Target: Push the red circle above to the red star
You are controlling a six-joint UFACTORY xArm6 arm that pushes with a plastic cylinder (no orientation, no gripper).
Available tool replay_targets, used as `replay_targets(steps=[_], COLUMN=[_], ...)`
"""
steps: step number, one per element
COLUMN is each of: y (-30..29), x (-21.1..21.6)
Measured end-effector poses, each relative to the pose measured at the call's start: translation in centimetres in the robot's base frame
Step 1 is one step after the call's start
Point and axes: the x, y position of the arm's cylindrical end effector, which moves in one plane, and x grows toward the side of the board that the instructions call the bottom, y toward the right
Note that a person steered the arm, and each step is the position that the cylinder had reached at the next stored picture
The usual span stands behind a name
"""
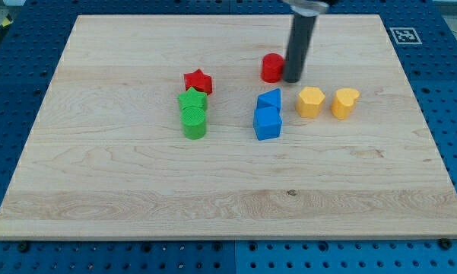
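Against red circle [271,68] rt side: my tip [292,79]; red star [198,81] well left; no jaws in view.

A pale wooden counter [137,190] carries eight small blocks. A red circle [271,68] sits toward the view's top, with my tip [292,79] touching its right side. A red star [198,81] lies left of it, above a green star [192,100] and green cylinder [194,122]. Two blue blocks [268,114] and two yellow blocks [327,102] sit right of centre.
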Motion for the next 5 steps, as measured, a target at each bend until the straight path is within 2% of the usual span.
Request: replay_targets(steps=[1,2,3,5], y=[-2.2,0.4,0.1,-7.1], x=[-0.9,-1.3,-2.3,-3.4])
